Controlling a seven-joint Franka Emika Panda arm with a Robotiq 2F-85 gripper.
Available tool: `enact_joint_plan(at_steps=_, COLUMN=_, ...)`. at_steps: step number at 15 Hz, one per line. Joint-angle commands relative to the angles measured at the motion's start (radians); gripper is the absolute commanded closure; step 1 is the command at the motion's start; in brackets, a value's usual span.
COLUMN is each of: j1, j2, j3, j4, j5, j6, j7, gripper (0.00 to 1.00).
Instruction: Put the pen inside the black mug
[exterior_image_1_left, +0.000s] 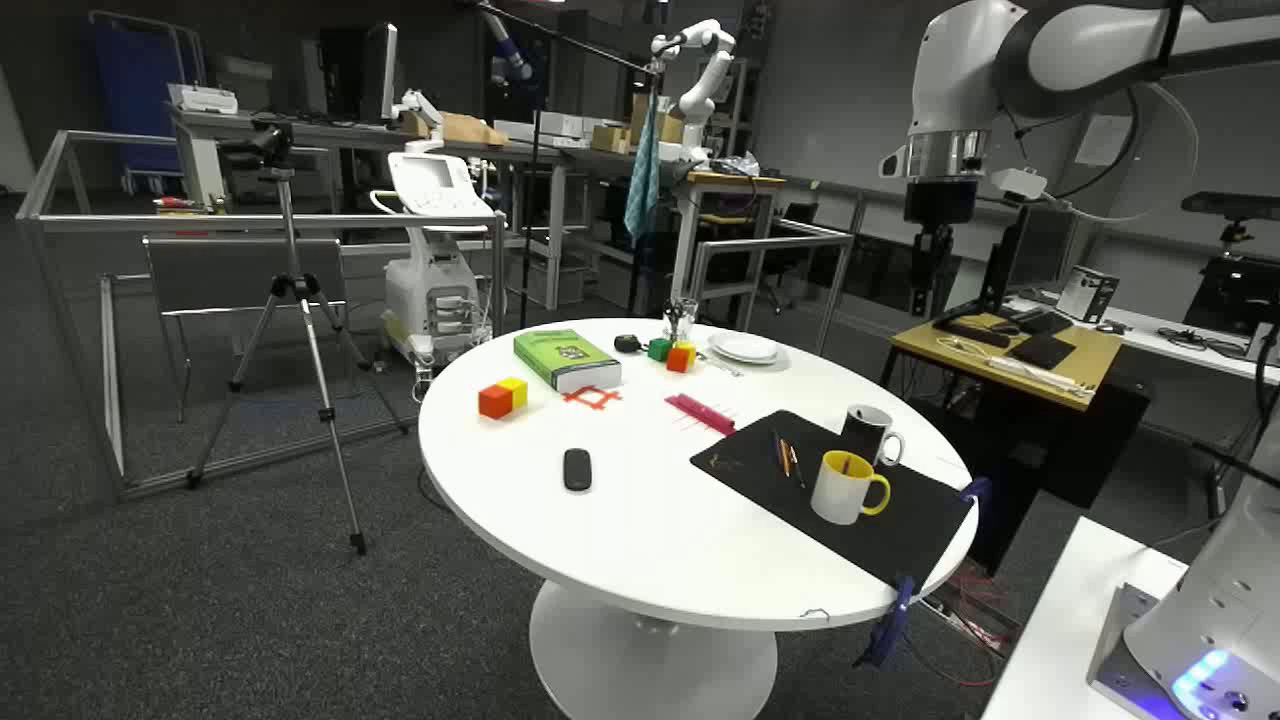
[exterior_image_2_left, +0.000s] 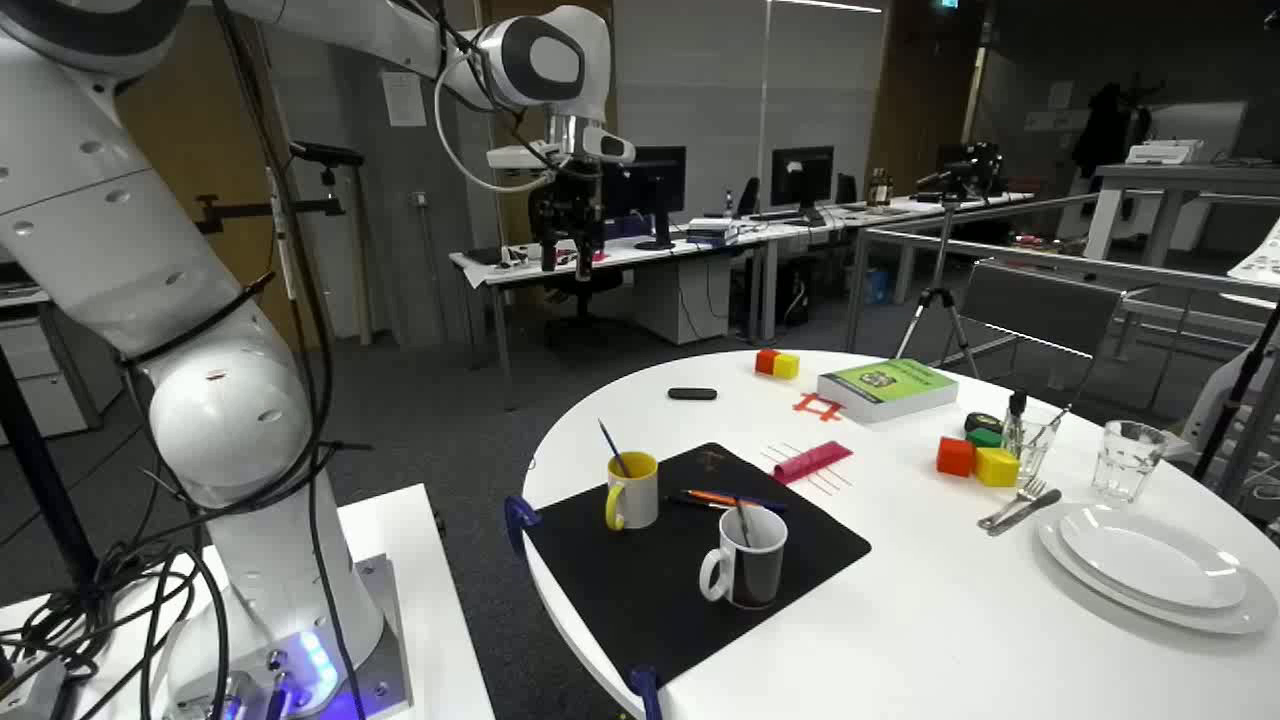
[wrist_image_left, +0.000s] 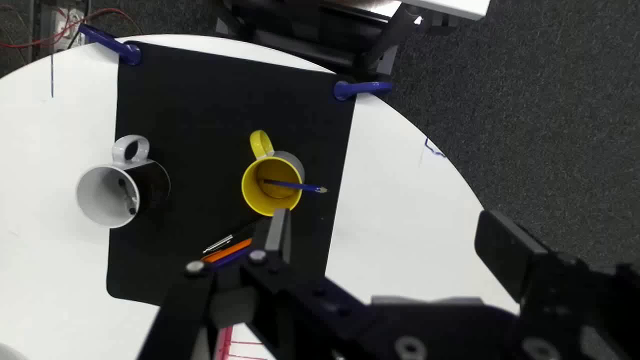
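Observation:
The black mug (wrist_image_left: 154, 185) stands on the black mat, with a pale inside and white handle; it shows in both exterior views (exterior_image_1_left: 862, 432) (exterior_image_2_left: 757, 578). A dark pen (wrist_image_left: 127, 196) leans inside it and also shows in an exterior view (exterior_image_2_left: 743, 524). A blue pen (wrist_image_left: 295, 186) stands tilted in the yellow mug (wrist_image_left: 260, 197), its end above the rim (exterior_image_2_left: 612, 446). Several pens (wrist_image_left: 227, 251), one orange, lie on the mat beside the mugs (exterior_image_2_left: 735, 499). My gripper (wrist_image_left: 384, 220) is open and empty, high above the table, as both exterior views show (exterior_image_1_left: 926, 300) (exterior_image_2_left: 566, 264).
Blue clamps (wrist_image_left: 362, 89) hold the black mat (wrist_image_left: 200, 105) at the edge of the round white table (exterior_image_1_left: 640, 520). A pink roll (exterior_image_2_left: 812, 461), a green book (exterior_image_2_left: 885, 388), coloured blocks (exterior_image_2_left: 975, 462), a dark case (exterior_image_1_left: 577, 469), glasses (exterior_image_2_left: 1127, 460) and plates (exterior_image_2_left: 1150, 560) stand farther off.

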Motion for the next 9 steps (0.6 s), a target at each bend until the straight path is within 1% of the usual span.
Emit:
enact_joint_plan(at_steps=1, j1=0.004, j2=0.001, j3=-0.003, j4=0.002, j5=-0.001, j6=-0.003, j7=0.001, gripper=0.0)
enact_joint_plan(at_steps=4, j1=0.004, j2=0.001, j3=-0.003, j4=0.003, j5=-0.001, j6=-0.003, j7=0.001, gripper=0.0)
enact_joint_plan(at_steps=5, j1=-0.001, j2=0.01, j3=-0.002, j4=0.01, j5=-0.001, j6=-0.019, j7=0.027, gripper=0.0)
enact_joint_plan(at_steps=7, j1=-0.008, j2=0.013, j3=-0.008, j4=0.002, j5=0.003, j6=-0.001, j7=0.035, gripper=0.0)
enact_joint_plan(at_steps=9, j1=-0.018, j2=0.017, j3=-0.013, j4=-0.008, j5=0.003, j6=0.014, j7=0.076, gripper=0.0)
